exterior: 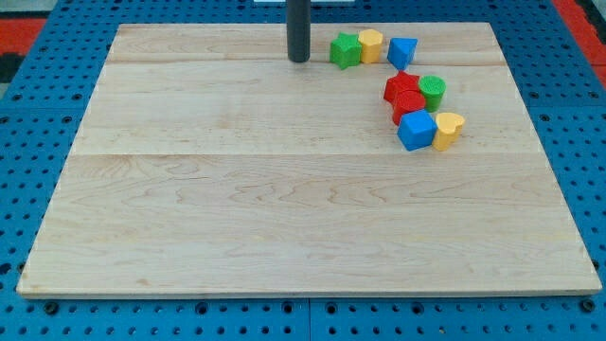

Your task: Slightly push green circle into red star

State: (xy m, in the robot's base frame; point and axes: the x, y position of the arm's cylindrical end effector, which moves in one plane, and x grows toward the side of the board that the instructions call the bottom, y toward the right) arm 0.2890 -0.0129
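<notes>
Our wooden board (284, 189) fills most of the view, pale planks lying on a blue pegboard surface (38, 313). Our dark rod (299, 28) comes down at the view's top, a little left of centre, and my tip (299, 60) rests on the board just left of the green star-like block (346, 49), with a small gap between them. We carry no pincer, only this rod, so nothing is spread or pinching.

Along the top edge, the green star-like block touches a yellow block (370, 44), and a blue triangular block (402, 51) sits just beside that.

Lower at the view's right is a tight cluster. The green circle (432, 91) is a short bright-green cylinder with a ribbed-looking side, pressed against the right of the red star (402, 87). A second red block (409, 105) sits just below, then a blue cube (416, 131) touching a yellow heart-like block (448, 129).
</notes>
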